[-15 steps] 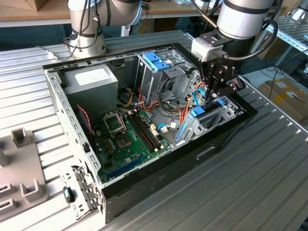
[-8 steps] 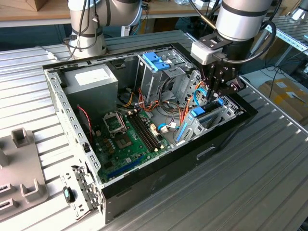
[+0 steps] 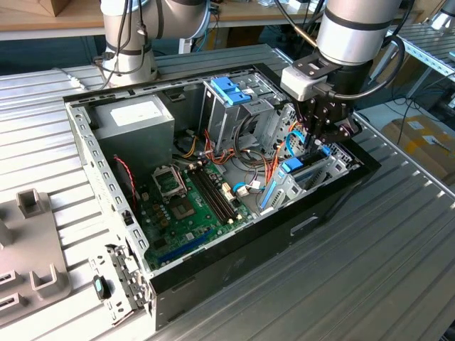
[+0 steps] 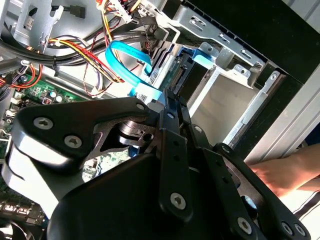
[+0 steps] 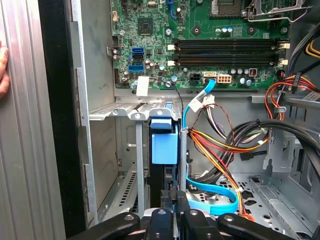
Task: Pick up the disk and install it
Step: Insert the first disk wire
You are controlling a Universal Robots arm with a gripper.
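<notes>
The disk (image 5: 164, 142) stands on edge in a slot of the metal bay at the front corner of the open computer case (image 3: 313, 224), its light blue carrier (image 3: 293, 167) facing up. Its connector end (image 4: 178, 72) shows beside a blue flat cable (image 4: 131, 56). My gripper (image 3: 323, 138) reaches down into the case straight over the disk. In both wrist views the black fingers (image 5: 167, 200) are drawn together, with the tips (image 4: 170, 97) at the disk's end edge. The jaws look shut, with no gap and nothing clearly clamped between them.
The green motherboard (image 3: 185, 206) lies mid-case, with the power supply (image 3: 135, 121) behind it. A drive cage with a blue bracket (image 3: 231, 89) stands at the back. Loose coloured cables (image 5: 225, 140) crowd the bay. A person's hand (image 4: 280, 172) rests outside the case wall. Grey fixtures (image 3: 35, 263) sit at the exterior view's left.
</notes>
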